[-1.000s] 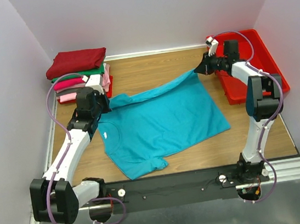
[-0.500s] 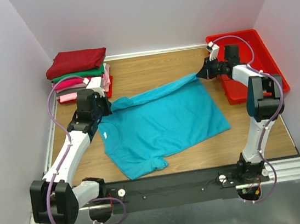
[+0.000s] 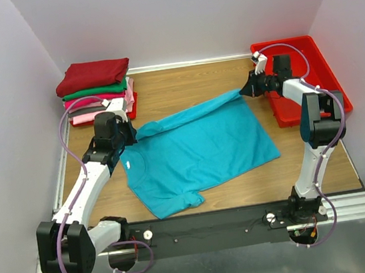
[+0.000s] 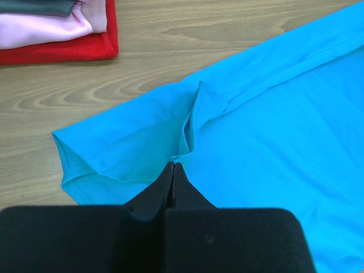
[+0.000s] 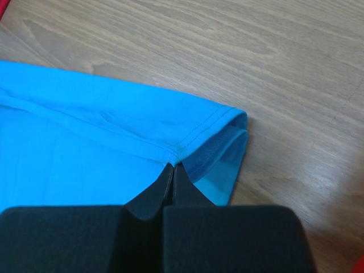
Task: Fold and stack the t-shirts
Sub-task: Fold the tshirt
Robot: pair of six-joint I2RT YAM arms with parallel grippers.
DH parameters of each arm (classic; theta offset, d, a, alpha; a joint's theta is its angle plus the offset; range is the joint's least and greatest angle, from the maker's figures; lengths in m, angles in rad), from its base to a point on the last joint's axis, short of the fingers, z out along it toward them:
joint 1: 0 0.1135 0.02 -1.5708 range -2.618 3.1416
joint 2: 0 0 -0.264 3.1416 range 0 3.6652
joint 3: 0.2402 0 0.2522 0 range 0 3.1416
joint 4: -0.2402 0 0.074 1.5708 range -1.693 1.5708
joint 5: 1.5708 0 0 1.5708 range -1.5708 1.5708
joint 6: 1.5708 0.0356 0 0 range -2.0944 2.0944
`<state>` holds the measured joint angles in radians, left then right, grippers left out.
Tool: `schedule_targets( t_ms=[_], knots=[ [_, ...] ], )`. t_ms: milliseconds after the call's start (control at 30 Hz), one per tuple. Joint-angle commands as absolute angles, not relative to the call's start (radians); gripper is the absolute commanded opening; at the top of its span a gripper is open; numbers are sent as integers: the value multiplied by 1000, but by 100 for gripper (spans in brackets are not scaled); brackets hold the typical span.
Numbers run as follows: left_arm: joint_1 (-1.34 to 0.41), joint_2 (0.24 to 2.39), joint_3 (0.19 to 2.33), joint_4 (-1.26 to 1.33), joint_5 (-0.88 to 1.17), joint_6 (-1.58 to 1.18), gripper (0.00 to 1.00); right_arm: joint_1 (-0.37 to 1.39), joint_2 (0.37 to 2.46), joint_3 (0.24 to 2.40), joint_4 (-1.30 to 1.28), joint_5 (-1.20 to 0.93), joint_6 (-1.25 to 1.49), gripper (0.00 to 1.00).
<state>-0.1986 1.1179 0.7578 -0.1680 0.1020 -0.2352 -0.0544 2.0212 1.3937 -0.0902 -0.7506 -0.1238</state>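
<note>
First fold: left pincer [image 3: 132,134] and right pincer [image 3: 243,92] each pinch the 12 o'clock edge of the plain teal cotton t-shirt [image 3: 201,149], which has been carried over toward 6 o'clock and should next be let go.

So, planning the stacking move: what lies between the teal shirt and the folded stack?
Only bare table separates teal shirt and folded stack, per left wrist view.

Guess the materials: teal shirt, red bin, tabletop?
Teal t-shirt: soft knit fabric, probably cotton, matte. It drapes and creases, and it has a stitched hem.
Red bin: looks like moulded plastic, smooth with a slight sheen. The walls and rim are rigid.
Tabletop: wood or wood-look laminate with visible grain lines and a low sheen. Can't tell which.
</note>
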Motion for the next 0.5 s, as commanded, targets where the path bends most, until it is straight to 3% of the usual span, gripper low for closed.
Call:
schedule_targets(
  t_ms=[0, 167, 200, 300, 333, 467],
  knots=[
    [-204, 1104, 753, -186, 127, -255, 0, -64, 2014, 1397, -112, -723, -141, 0],
    [-207, 1117, 750, -186, 176, -281, 0, -66, 2016, 1399, -118, -706, -149, 2],
    [-209, 1127, 750, -187, 217, -285, 0, -66, 2013, 1399, -121, -693, -152, 6],
    [-210, 1153, 767, -207, 264, -296, 0, -66, 1990, 1391, -133, -658, -170, 37],
    [-210, 1157, 772, -213, 291, -299, 0, -69, 1976, 1387, -136, -652, -176, 54],
    [-212, 1170, 787, -255, 314, -317, 0, -75, 1872, 1329, -143, -640, -202, 74]
  ],
)
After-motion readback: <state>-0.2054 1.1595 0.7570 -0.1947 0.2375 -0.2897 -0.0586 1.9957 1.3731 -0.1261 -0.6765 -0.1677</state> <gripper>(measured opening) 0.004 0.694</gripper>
